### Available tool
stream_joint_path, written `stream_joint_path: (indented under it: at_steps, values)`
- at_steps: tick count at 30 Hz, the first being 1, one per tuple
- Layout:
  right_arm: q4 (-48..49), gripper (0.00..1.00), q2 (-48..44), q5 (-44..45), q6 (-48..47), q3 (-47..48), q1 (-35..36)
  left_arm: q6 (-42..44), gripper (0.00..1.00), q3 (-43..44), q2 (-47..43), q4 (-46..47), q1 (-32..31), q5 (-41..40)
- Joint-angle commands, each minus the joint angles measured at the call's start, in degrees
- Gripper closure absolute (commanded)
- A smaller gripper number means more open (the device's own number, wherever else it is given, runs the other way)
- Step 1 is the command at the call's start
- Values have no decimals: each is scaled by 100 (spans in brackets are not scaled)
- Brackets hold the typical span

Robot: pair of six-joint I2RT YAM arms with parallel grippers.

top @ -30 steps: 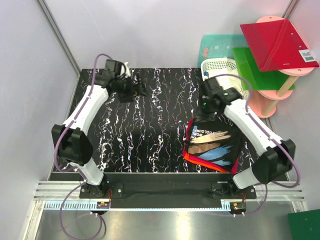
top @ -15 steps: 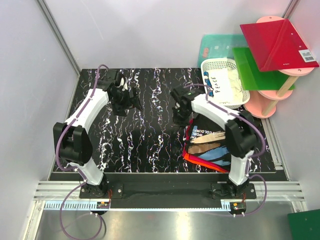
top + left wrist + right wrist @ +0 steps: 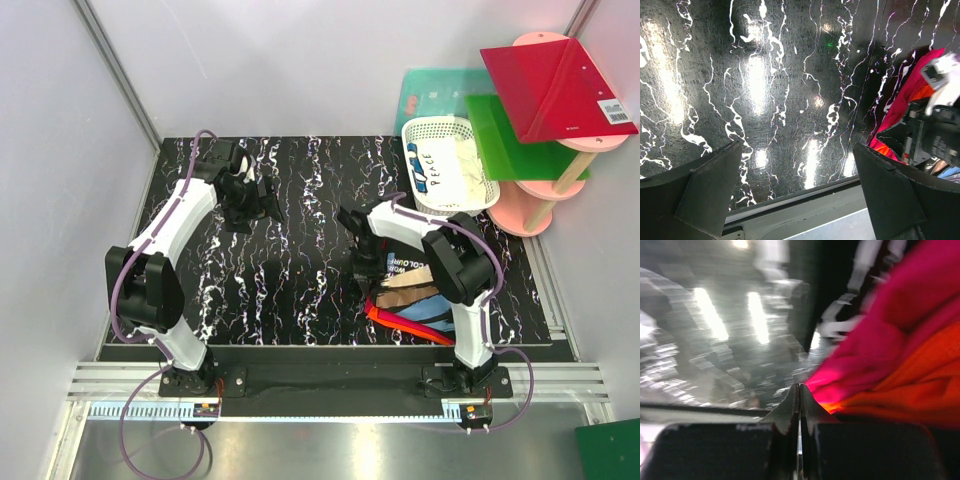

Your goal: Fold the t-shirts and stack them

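Note:
The folded t-shirts lie in a stack (image 3: 425, 300) at the table's right front. A black tee with a colourful print is on top, with red (image 3: 890, 335) and orange (image 3: 912, 385) ones under it. My right gripper (image 3: 365, 282) is shut with nothing between its fingertips (image 3: 800, 386), low at the stack's left edge, its tips right beside the red cloth. The right arm folds back over the stack and hides part of it. My left gripper (image 3: 262, 200) stands open (image 3: 800, 192) over bare table at the back left, and the stack's red edge (image 3: 907, 92) shows at the right of the left wrist view.
A white lattice basket (image 3: 480, 195) holding white cloth with blue letters stands at the back right corner. Behind it is a teal tray (image 3: 430, 95). A pink stand (image 3: 540, 205) beside it carries a green board (image 3: 500, 135) and a red board (image 3: 555, 85). The table's near edge (image 3: 805, 207) shows at the bottom of the left wrist view.
The right arm has swung left from the basket side and folded back, bringing its shut gripper down to the stack's left edge. The left gripper shifted only slightly.

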Motion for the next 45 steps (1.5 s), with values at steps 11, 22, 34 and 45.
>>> stream_joint_path:
  at_steps: [11,22,34,45]
  values:
    - [-469,100,272,897,667,-1191,-104,137,1,-42,-265,62,10,-36]
    - [-398,100,-255,1477,668,-1509,-623,146,1,-112,-300,71,10,7]
    - [-732,100,-318,1215,88,135,-298,155,1,-183,-317,80,10,-1]
    - [-732,100,447,1134,183,-295,-271,190,1,-183,-344,54,10,25]
